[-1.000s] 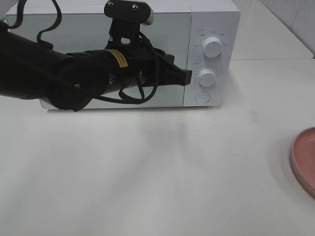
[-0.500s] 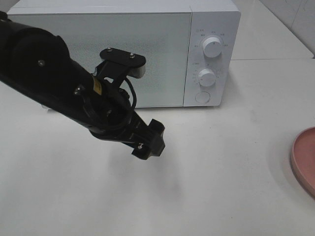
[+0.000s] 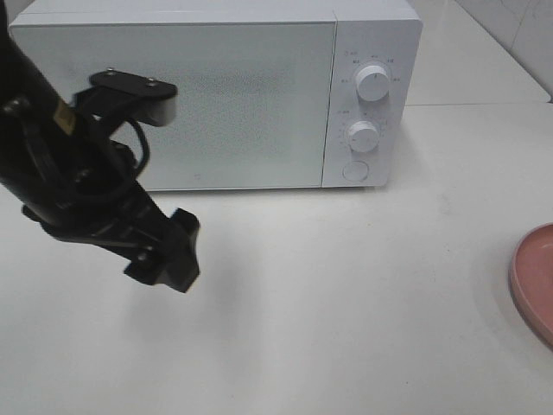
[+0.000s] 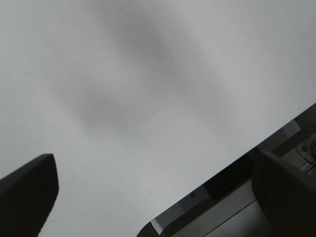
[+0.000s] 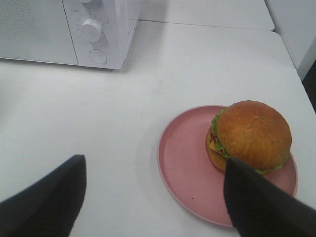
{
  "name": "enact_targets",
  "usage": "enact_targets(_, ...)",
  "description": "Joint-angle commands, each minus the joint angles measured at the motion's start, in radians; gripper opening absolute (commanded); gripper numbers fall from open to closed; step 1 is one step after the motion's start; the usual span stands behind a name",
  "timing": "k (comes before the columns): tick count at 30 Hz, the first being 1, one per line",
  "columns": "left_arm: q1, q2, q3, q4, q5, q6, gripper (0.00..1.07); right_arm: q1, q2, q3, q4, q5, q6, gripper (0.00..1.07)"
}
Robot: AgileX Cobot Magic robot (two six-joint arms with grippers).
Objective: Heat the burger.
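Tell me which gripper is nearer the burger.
Right. The right gripper hangs open high over the table, short of the burger on its pink plate; the left gripper is far across the table, before the microwave.

The light is bright and soft — no hard glare. The left arm (image 3: 78, 199) drops a faint gray shadow on the white table (image 3: 346, 303). The left wrist view is dim, gray and blurry, with smudgy shadows. The burger (image 5: 252, 136) looks sharp — the dark fingers (image 5: 47, 197) close up are fuzzy.
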Motion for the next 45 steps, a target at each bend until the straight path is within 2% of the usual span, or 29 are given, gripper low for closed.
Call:
enact_targets(1,0.108,-0.06,0.002,-0.003,0.095,-0.006,1.0,-0.007,-0.027,0.003,-0.007,-0.016,0.0,0.76)
enact_targets(2,0.108,-0.06,0.002,-0.003,0.095,-0.006,1.0,-0.007,-0.027,0.003,-0.007,-0.016,0.0,0.76)
enact_targets(4,0.186,-0.104,0.003,0.004,0.133,-0.005,1.0,-0.007,-0.027,0.003,-0.007,-0.016,0.0,0.76)
enact_targets(5,0.186,-0.104,0.003,0.004,0.133,-0.005,1.0,-0.007,-0.027,0.003,-0.007,-0.016,0.0,0.76)
enact_targets(7,0.269,-0.158,0.003,0.011,0.157,-0.004,1.0,-0.007,-0.027,0.003,-0.007,-0.016,0.0,0.76)
enact_targets(8,0.269,-0.158,0.003,0.011,0.157,-0.004,1.0,-0.007,-0.027,0.003,-0.007,-0.016,0.0,0.76)
enact_targets(10,0.364,-0.205,0.003,0.011,0.198,-0.003,1.0,-0.007,-0.027,0.003,-0.007,-0.016,0.0,0.76)
enact_targets(11,0.364,-0.205,0.003,0.011,0.198,-0.003,1.0,-0.007,-0.027,0.003,-0.007,-0.016,0.0,0.76)
enact_targets(13,0.445,-0.247,0.003,0.011,0.251,0.018,1.0,-0.007,-0.027,0.003,-0.007,-0.016,0.0,0.76)
enact_targets(14,0.445,-0.247,0.003,0.011,0.251,0.018,1.0,-0.007,-0.027,0.003,-0.007,-0.016,0.0,0.76)
enact_targets(15,0.494,-0.277,0.003,0.01,0.281,0.039,1.0,-0.007,-0.027,0.003,-0.007,-0.016,0.0,0.76)
enact_targets(17,0.52,-0.291,0.003,0.01,0.295,0.041,1.0,-0.007,-0.027,0.003,-0.007,-0.016,0.0,0.76)
enact_targets(18,0.566,-0.32,0.005,0.009,0.318,0.04,1.0,-0.007,-0.027,0.003,-0.007,-0.016,0.0,0.76)
enact_targets(20,0.581,-0.335,0.01,0.006,0.318,0.04,1.0,-0.007,-0.027,0.003,-0.007,-0.016,0.0,0.76)
enact_targets(21,0.615,-0.378,0.042,-0.002,0.305,0.037,1.0,-0.007,-0.027,0.003,-0.007,-0.016,0.0,0.76)
enact_targets(23,0.627,-0.402,0.06,-0.008,0.3,0.037,1.0,-0.007,-0.027,0.003,-0.007,-0.016,0.0,0.76)
enact_targets(25,0.66,-0.47,0.143,-0.032,0.297,0.037,1.0,-0.007,-0.027,0.003,-0.007,-0.016,0.0,0.76)
enact_targets(26,0.66,-0.47,0.143,-0.032,0.297,0.037,1.0,-0.007,-0.027,0.003,-0.007,-0.016,0.0,0.76)
enact_targets(27,0.67,-0.515,0.194,-0.031,0.296,0.037,1.0,-0.007,-0.027,0.003,-0.007,-0.016,0.0,0.76)
enact_targets(28,0.67,-0.515,0.194,-0.031,0.296,0.037,1.0,-0.007,-0.027,0.003,-0.007,-0.016,0.0,0.76)
enact_targets(30,0.67,-0.587,0.27,-0.02,0.293,0.037,1.0,-0.007,-0.027,0.003,-0.007,-0.016,0.0,0.76)
enact_targets(31,0.67,-0.587,0.27,-0.02,0.293,0.037,1.0,-0.007,-0.027,0.003,-0.007,-0.016,0.0,0.76)
enact_targets(33,0.67,-0.683,0.359,-0.017,0.298,0.037,1.0,-0.007,-0.027,0.003,-0.007,-0.016,0.0,0.76)
enact_targets(36,0.67,-0.708,0.38,-0.017,0.302,0.037,1.0,-0.007,-0.027,0.003,-0.007,-0.016,0.0,0.76)
enact_targets(38,0.67,-0.783,0.431,-0.016,0.304,0.037,1.0,-0.007,-0.027,0.003,-0.007,-0.016,0.0,0.76)
enact_targets(39,0.67,-0.783,0.431,-0.016,0.304,0.037,1.0,-0.007,-0.027,0.003,-0.007,-0.016,0.0,0.76)
enact_targets(42,0.67,-0.932,0.447,-0.015,0.229,0.039,1.0,-0.007,-0.027,0.003,-0.007,-0.016,0.0,0.76)
enact_targets(45,0.67,-0.958,0.451,-0.013,0.226,0.04,1.0,-0.007,-0.027,0.003,-0.007,-0.016,0.0,0.76)
